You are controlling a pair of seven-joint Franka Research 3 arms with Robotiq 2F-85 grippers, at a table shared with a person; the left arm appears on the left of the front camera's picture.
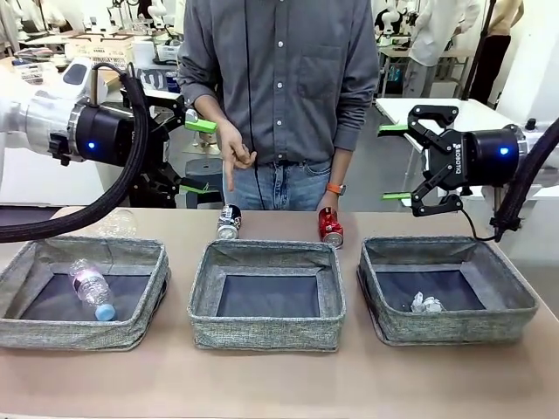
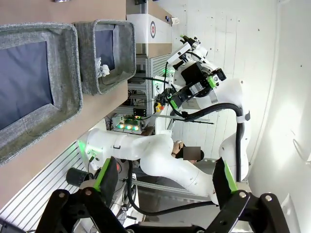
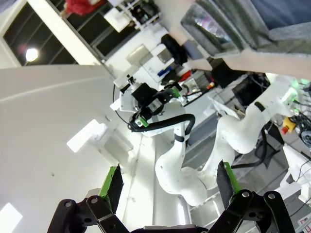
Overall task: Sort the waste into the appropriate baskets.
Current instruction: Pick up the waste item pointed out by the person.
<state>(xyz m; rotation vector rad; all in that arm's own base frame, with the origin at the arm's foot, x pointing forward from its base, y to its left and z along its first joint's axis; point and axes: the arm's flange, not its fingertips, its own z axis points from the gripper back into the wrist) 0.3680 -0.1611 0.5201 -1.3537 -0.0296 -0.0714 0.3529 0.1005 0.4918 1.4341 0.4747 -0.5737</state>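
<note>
The left gripper [image 1: 199, 157] hangs above the table [image 1: 279, 384], fingers spread wide and aimed toward the middle, with nothing between its green pads [image 2: 106, 175]. The right gripper [image 1: 395, 163] faces it from the opposite side, its fingers just as wide apart and empty. A person stands between the two sets of fingertips. The person's pointing hand [image 1: 234, 159] hangs just beside the left fingertips, index finger aimed down at the black-and-white can [image 1: 229, 222]. That can lies on the table below the left fingers and a little past their tips, just behind the middle basket [image 1: 266, 333]. The red can [image 1: 330, 227] lies below the right fingers and past their tips toward the centre, behind the gap between the middle basket and the right basket [image 1: 454, 330]. The person's other hand [image 1: 328, 202] is right above it, and whether it touches the can cannot be told. The white-silver wad [image 1: 426, 304] sits in the right basket, well below the right fingers. A clear bottle with a pink label and blue cap [image 1: 90, 286] lies in the left basket [image 1: 83, 336], well below the left fingers and back toward the wrist side. A second clear bottle [image 1: 118, 223] lies on the table behind that basket, beneath the left arm.
</note>
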